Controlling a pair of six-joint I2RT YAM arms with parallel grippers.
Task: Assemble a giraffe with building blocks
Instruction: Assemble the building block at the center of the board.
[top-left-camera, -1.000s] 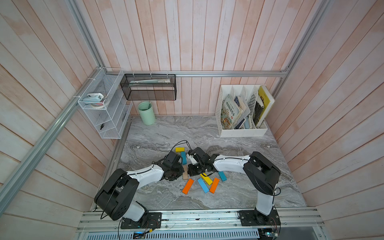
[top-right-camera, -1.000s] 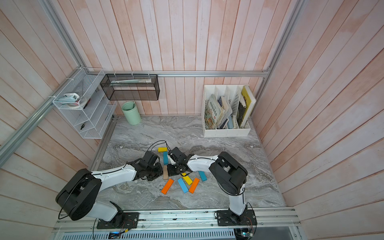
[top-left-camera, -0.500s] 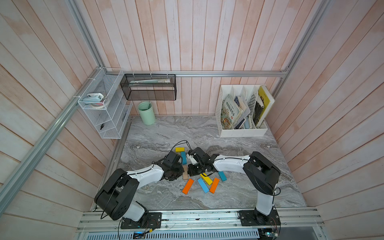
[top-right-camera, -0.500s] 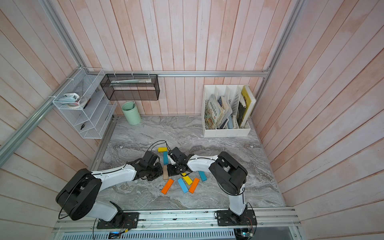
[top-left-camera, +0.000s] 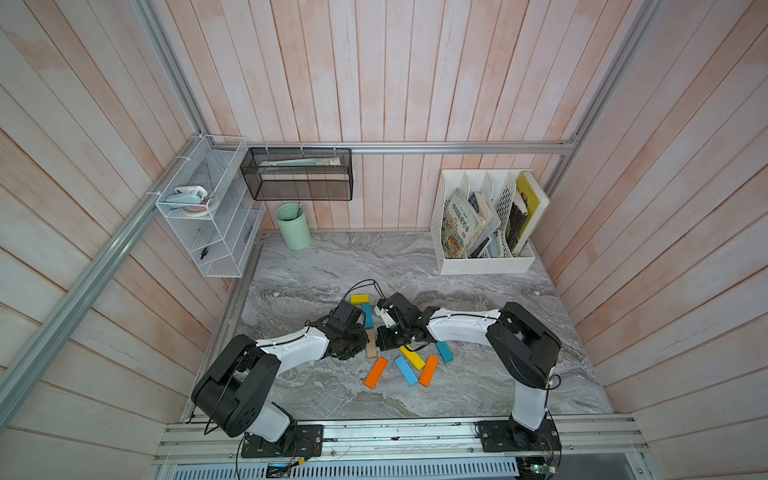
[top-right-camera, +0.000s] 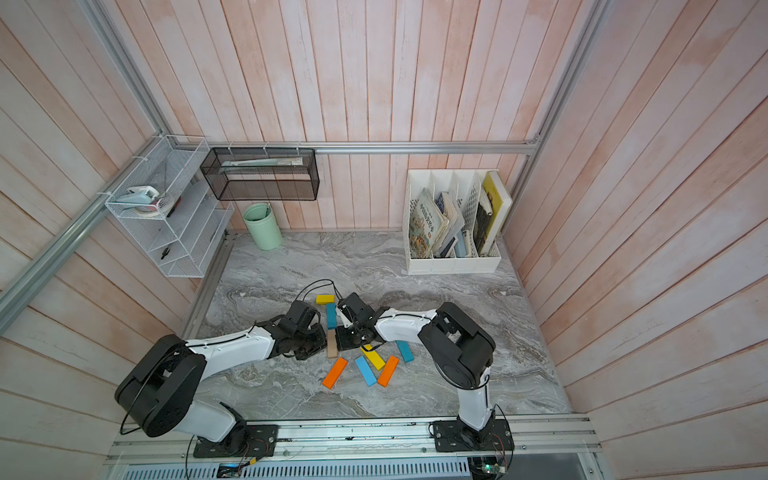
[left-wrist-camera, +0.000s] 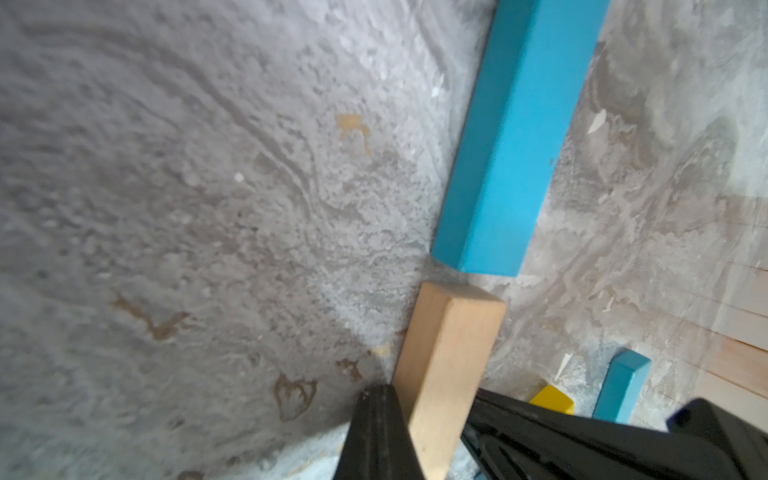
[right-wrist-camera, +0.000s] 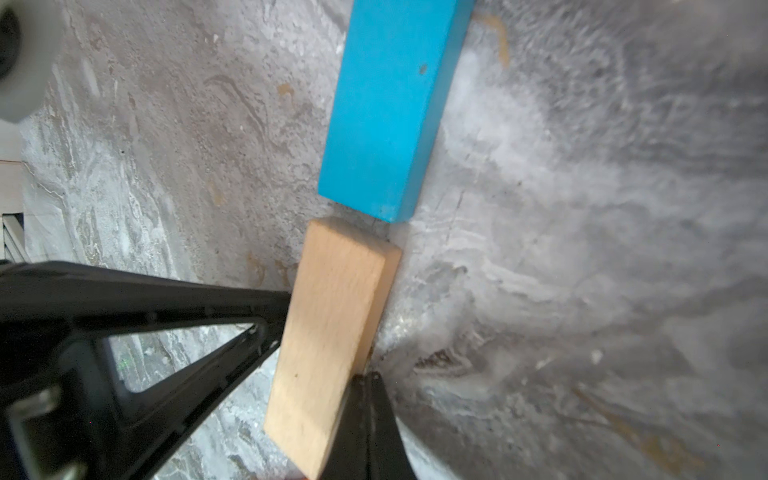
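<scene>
A yellow block lies crosswise at the far end, and a teal block runs toward me from it. The tan block lies nearly end to end with the teal block, a thin gap between them. My left gripper is shut, its tip against one long side of the tan block. My right gripper is shut too, touching the opposite side. Loose nearby are an orange block, a light blue block, a yellow block, another orange block and a teal block.
A mint cup stands at the back left of the marble table. A white file holder with books stands at the back right. A wire shelf and a black mesh basket hang on the walls.
</scene>
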